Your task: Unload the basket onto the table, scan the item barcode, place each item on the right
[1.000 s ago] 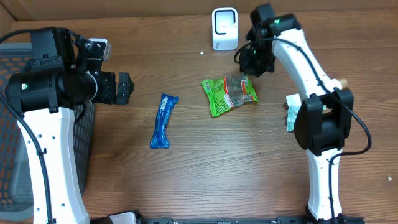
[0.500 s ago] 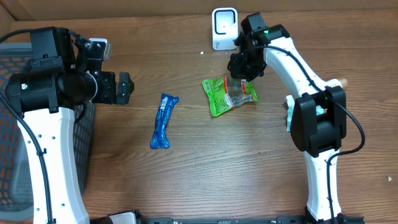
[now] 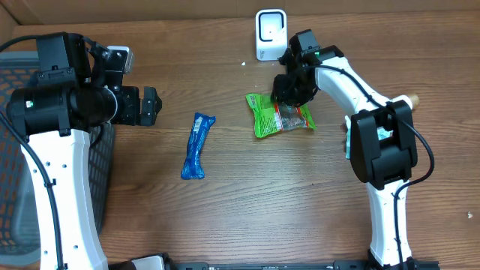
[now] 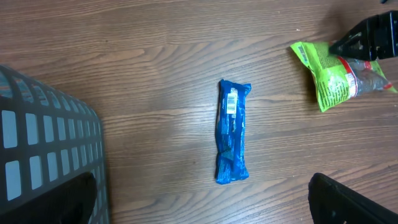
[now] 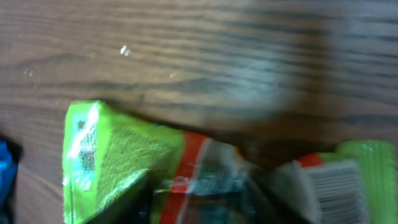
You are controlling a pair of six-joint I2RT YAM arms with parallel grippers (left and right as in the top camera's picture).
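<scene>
A green snack packet with a clear, red-edged window lies flat on the table just below the white scanner. My right gripper is down on the packet's upper edge. In the blurred right wrist view the green packet fills the lower frame, a white barcode patch shows at its right, and my right gripper has its jaws partly apart over the packet. A blue bar wrapper lies to the left. My left gripper hovers open above the table, well away from it.
A grey mesh basket stands at the left edge, its corner in the left wrist view as basket. The blue bar wrapper shows a small barcode label facing up. A teal and white item sits behind the right arm.
My right gripper has swung left and down from beside the scanner onto the green packet, and its jaws have parted. The packet has shifted slightly and lies flatter. The left arm is still.
</scene>
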